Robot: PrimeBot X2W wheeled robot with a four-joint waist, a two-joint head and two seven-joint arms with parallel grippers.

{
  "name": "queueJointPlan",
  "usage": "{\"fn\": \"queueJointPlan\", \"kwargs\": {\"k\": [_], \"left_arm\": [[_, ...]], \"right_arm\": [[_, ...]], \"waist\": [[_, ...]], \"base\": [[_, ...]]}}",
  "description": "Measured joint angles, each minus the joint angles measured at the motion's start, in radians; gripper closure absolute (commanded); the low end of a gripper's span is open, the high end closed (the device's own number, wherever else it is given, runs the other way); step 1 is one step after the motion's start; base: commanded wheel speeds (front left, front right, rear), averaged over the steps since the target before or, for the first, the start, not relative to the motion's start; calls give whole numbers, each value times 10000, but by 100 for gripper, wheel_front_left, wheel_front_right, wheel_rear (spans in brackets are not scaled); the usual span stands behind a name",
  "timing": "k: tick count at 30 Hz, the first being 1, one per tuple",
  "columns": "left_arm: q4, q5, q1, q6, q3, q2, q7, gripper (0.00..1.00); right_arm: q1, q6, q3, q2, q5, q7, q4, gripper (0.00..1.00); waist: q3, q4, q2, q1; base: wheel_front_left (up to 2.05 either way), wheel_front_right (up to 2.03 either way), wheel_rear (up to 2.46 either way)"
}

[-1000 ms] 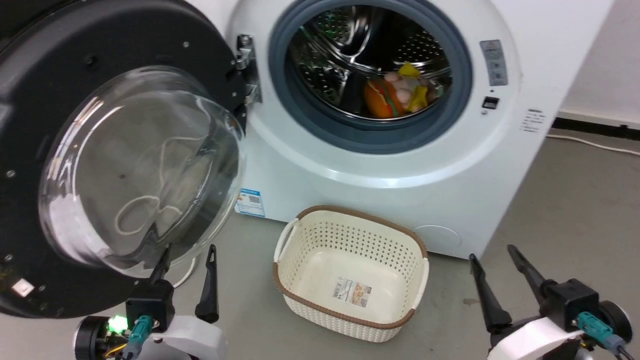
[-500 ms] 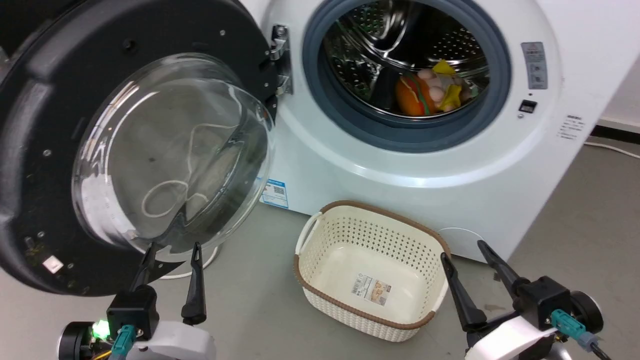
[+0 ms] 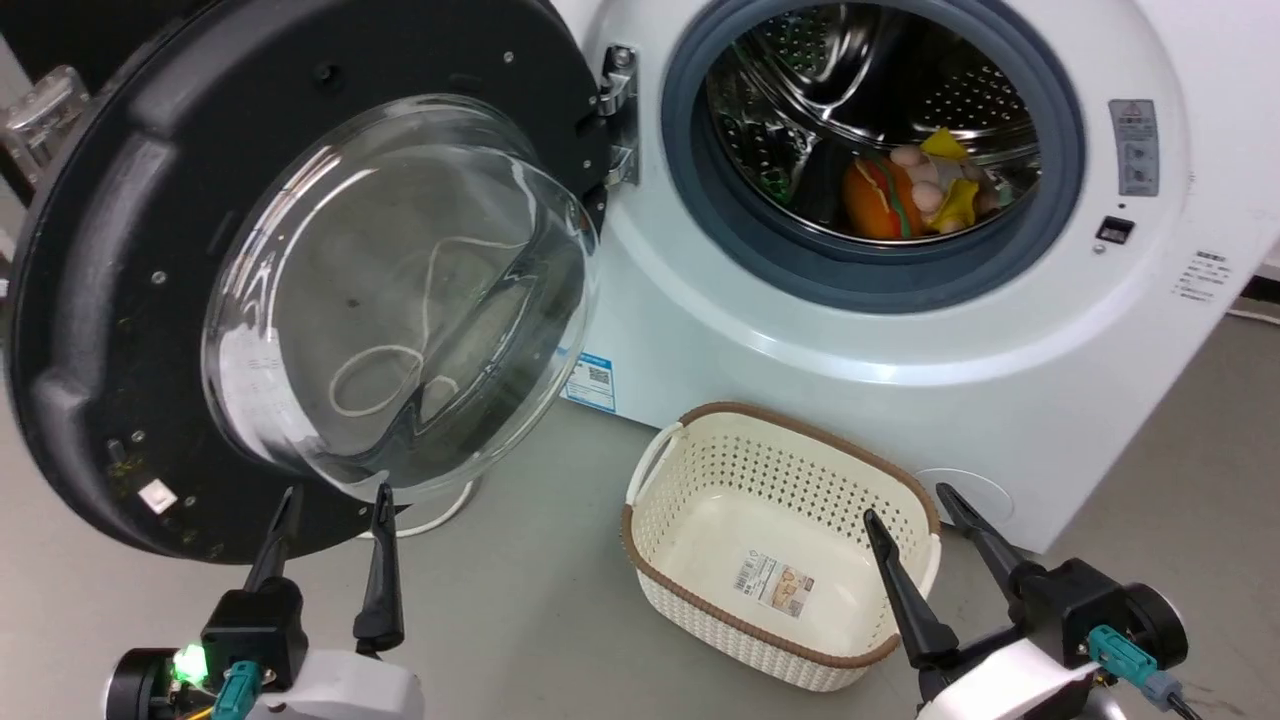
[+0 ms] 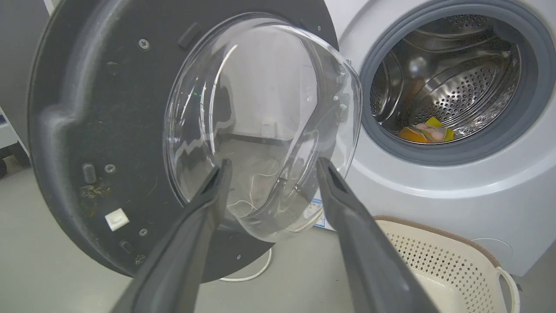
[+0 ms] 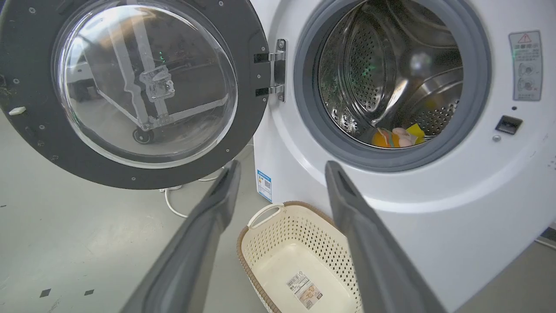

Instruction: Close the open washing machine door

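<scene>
The door (image 3: pixel 400 290) hangs wide open, left of the washing machine (image 3: pixel 800 340). Its lower edge is just ahead of the spread left gripper (image 3: pixel 337 490). Bare floor (image 3: pixel 520 600) separates it from the basket (image 3: pixel 700 440). The right gripper (image 3: pixel 905 502) is also spread.

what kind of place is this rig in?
Probably a laundry area, maybe a test lab: front-loading washing machine with door open, cream basket on bare grey floor, toys in the drum.
</scene>
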Motion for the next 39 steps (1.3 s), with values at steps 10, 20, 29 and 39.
{"fn": "queueJointPlan", "kwargs": {"k": [10,20,29,39], "left_arm": [[-307,-364,-15,-196,372,104,-192,100],[-840,-1039,-1101,-566,1350,1208,-391,100],[719,-3636,-3464,-855,2069,2765,738,100],[4182,-6736,-5546,-502,3216,3436,3400,100]], "right_arm": [[14,0,8,0,132,-184,2,0],[167,0,-207,0,221,-405,-113,0],[267,0,-203,2,307,-581,-224,0],[37,0,-17,4,255,-790,-190,0]], "waist": [[-3,412,0,0],[151,859,0,0],[502,1022,0,0],[1008,870,0,1]], "base": [[0,0,0],[0,0,0],[0,0,0],[0,0,0]]}}
